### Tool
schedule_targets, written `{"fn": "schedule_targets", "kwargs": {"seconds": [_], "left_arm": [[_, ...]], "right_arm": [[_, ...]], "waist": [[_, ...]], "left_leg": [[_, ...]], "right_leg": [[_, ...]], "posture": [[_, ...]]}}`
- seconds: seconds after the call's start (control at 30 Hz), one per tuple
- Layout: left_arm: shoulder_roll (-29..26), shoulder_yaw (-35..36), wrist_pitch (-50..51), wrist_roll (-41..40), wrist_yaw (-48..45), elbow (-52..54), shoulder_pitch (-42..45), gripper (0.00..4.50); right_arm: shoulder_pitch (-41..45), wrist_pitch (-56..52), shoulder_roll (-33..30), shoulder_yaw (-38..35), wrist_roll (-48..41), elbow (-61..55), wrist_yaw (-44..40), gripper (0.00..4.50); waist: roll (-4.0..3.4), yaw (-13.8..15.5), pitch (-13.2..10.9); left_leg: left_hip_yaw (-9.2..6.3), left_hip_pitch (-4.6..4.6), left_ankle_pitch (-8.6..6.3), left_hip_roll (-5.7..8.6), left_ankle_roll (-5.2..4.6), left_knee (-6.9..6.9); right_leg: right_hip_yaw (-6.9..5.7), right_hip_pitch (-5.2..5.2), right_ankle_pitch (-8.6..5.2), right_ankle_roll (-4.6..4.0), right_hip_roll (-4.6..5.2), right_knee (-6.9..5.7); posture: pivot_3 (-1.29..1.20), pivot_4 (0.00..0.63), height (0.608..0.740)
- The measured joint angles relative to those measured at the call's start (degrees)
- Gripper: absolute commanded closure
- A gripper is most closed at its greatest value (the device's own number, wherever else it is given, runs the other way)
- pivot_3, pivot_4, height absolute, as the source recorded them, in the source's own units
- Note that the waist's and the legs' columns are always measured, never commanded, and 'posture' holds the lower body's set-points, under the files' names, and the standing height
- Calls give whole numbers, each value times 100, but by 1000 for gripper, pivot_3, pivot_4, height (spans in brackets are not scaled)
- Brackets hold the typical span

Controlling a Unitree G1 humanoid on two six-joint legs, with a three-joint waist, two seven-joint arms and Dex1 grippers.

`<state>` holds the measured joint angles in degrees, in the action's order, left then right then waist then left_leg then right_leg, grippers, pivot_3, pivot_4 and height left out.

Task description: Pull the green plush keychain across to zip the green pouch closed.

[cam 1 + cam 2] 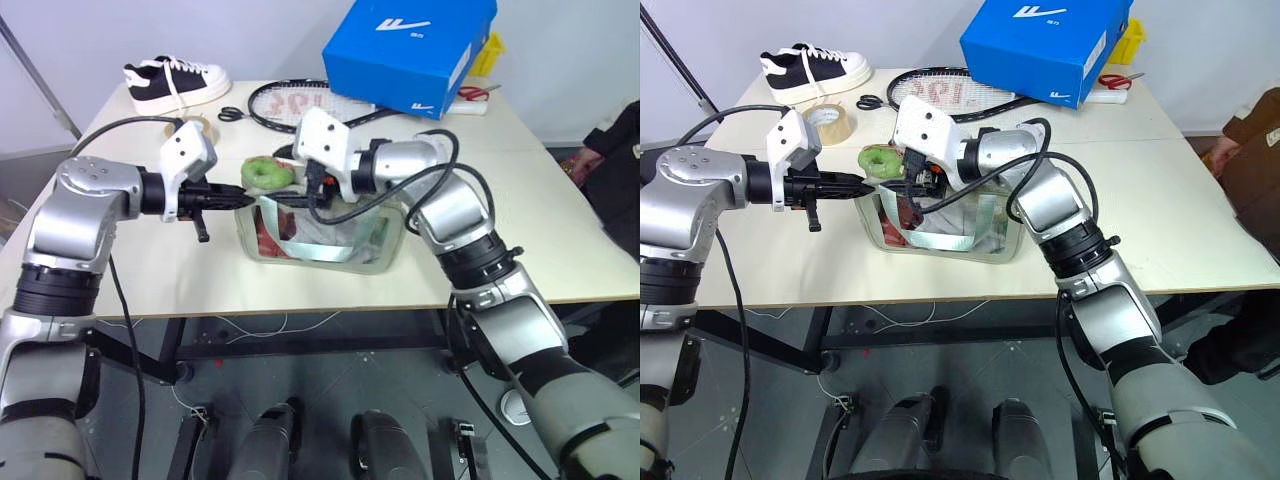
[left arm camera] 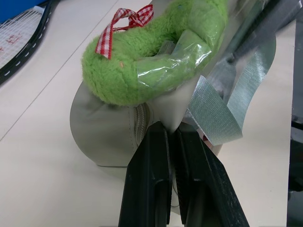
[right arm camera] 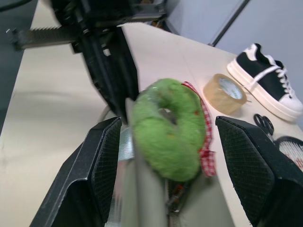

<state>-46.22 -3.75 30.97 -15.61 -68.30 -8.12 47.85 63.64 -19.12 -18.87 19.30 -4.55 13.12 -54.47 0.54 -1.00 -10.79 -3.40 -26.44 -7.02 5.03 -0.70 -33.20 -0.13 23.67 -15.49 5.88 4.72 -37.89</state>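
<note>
Right wrist view shows you the right gripper (image 3: 165,175) with its fingers spread wide, the green plush keychain (image 3: 168,128) sitting between them at twelve o'clock, not yet pinched. You have the right arm nearer it. The left gripper (image 2: 171,137) is clamped together on the end of the green pouch (image 1: 320,240), steadying it. The pouch's long axis, and its zipper, runs from nine to three o'clock across the table (image 1: 150,280), so your pull should go toward three. Inside the pouch you can make out something red.
</note>
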Motion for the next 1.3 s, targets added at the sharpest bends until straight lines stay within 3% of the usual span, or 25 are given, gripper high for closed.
{"fn": "schedule_targets", "kwargs": {"seconds": [0.03, 0.1, 0.3, 0.63, 0.8, 1.0, 1.2, 1.3], "left_arm": [[4, 0, 0, 0, 3, 0, 0, 4500], [10, 0, 0, 0, 6, 0, -3, 4500], [37, 0, -2, 3, 38, -1, -3, 4500], [80, 0, -6, 8, 48, -4, -1, 4500], [98, -1, -164, 90, 156, -100, 8, 4500], [262, 2, -251, 134, 308, -241, 82, 4500], [385, -24, -248, 130, 305, -224, 80, 4500], [403, -40, -248, 136, 304, -232, 80, 4500]], "right_arm": [[-13, 32, 1, 17, 7, 0, -13, 1223], [-21, 71, 27, 23, 43, 30, -26, 1746], [-20, 19, 94, -150, 13, 123, 44, 4489], [-67, -630, -455, -762, -71, -274, 370, 4489], [-386, -578, -1647, -1000, 600, -585, 915, 4489], [-1208, -603, -2614, -1074, 1512, -734, 1587, 4489], [-2269, -1062, -2772, -1308, 1776, -1472, 1993, 4489], [-3108, -1856, -1975, -1730, 1432, -1810, 2196, 4489]], "waist": [[0, 0, 0], [0, 0, 0], [0, 8, 0], [-1, 29, 0], [1, 34, 0], [-1, 29, -1], [0, 29, 0], [15, 28, 8]], "left_leg": [[0, 0, 1, 0, 1, 0], [-1, 2, 2, 0, 5, 0], [-2, 1, 1, 0, 8, 0], [-2, 0, -2, 1, 13, 0], [4, -1, -4, 2, 14, 1], [7, -7, 3, 1, 4, 4], [5, -7, 4, 1, 0, 2], [-5, 3, 3, -3, -2, 0]], "right_leg": [[0, 0, 0, 0, 0, -1], [0, 1, 0, -1, -1, -5], [1, 2, -1, -1, -1, -5], [2, 3, -1, -1, 2, -4], [2, 26, -1, -3, 22, -1], [2, 10, -5, -8, 27, -4], [5, 6, -7, -10, 28, -3], [0, -10, -9, -13, 24, 0]], "posture": [[0, 150, 740], [0, 150, 740], [0, 150, 740], [0, 150, 740], [0, 150, 740], [0, 150, 740], [0, 150, 740], [0, 150, 740]]}}
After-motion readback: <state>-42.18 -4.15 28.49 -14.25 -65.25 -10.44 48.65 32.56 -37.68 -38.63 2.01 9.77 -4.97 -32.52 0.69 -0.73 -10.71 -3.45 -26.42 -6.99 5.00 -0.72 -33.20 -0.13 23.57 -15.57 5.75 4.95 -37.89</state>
